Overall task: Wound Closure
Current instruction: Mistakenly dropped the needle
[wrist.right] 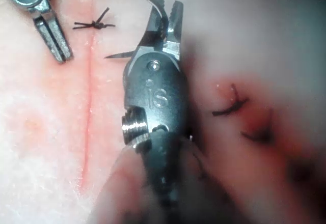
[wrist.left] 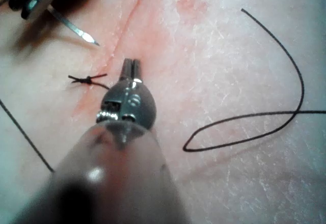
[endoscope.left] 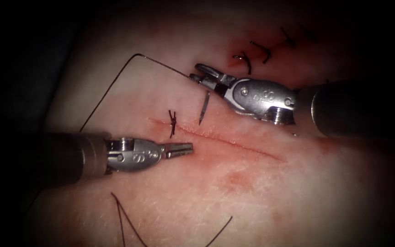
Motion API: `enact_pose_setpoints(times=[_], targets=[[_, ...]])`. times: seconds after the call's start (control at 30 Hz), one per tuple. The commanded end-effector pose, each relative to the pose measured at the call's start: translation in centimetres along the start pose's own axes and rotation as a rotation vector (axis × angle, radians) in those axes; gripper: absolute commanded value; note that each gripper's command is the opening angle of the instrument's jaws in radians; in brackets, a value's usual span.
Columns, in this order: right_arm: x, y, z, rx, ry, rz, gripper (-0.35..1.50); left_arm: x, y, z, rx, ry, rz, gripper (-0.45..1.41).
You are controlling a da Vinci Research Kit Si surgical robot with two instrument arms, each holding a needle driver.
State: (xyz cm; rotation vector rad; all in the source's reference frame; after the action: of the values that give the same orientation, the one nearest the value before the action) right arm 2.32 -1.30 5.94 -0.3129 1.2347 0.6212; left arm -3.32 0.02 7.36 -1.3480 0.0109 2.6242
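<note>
My right fingers [endoscope.left: 203, 73] pinch the needle [endoscope.left: 204, 108] near its blunt tail end, so the curved body hangs down from the jaws with its sharp tip pointing at the tissue [endoscope.left: 270, 192], free and not in it. The tip stands just on the far side of the cut [endoscope.left: 234, 139], close to the cut's left end. In my right wrist view the same tool [wrist.right: 165, 23] shows the needle [wrist.right: 122, 55] poking out sideways beneath the jaws, its point near the red line of the cut [wrist.right: 89, 112].

My left fingers [endoscope.left: 179, 149] are pressed together and hold nothing; they hover just on the near side of the cut, pointing right, their tips close below the knot. In my left wrist view this tool [wrist.left: 131, 67] sits beside the cut [wrist.left: 127, 20] with the needle tip [wrist.left: 84, 34] a little beyond it.

A tied stitch [endoscope.left: 172, 122] with short dark ends crosses the left end of the cut. The thread [endoscope.left: 115, 77] runs from my right jaws out to the left, bends sharply and drops toward the left shaft. More loose thread [endoscope.left: 124, 219] lies on the near tissue.

Farther off, at the far right, several older stitches [endoscope.left: 252, 55] sit in a patch of red fluid [endoscope.left: 234, 48].
</note>
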Motion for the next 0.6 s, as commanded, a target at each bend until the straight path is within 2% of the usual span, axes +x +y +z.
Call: enact_pose_setpoints(times=[0.03, 0.6], targets=[[-0.06, -0.06, 0.08, 0.000, 0.002, -0.010, -0.35, -0.03, 0.03, 0.09, -0.003, 0.000, -0.003, -0.25], [-0.19, -0.21, 0.17, -0.027, 0.016, -0.212, -0.35, 0.03, 0.18, -0.02, -0.010, -0.010, -0.016, -0.23]])
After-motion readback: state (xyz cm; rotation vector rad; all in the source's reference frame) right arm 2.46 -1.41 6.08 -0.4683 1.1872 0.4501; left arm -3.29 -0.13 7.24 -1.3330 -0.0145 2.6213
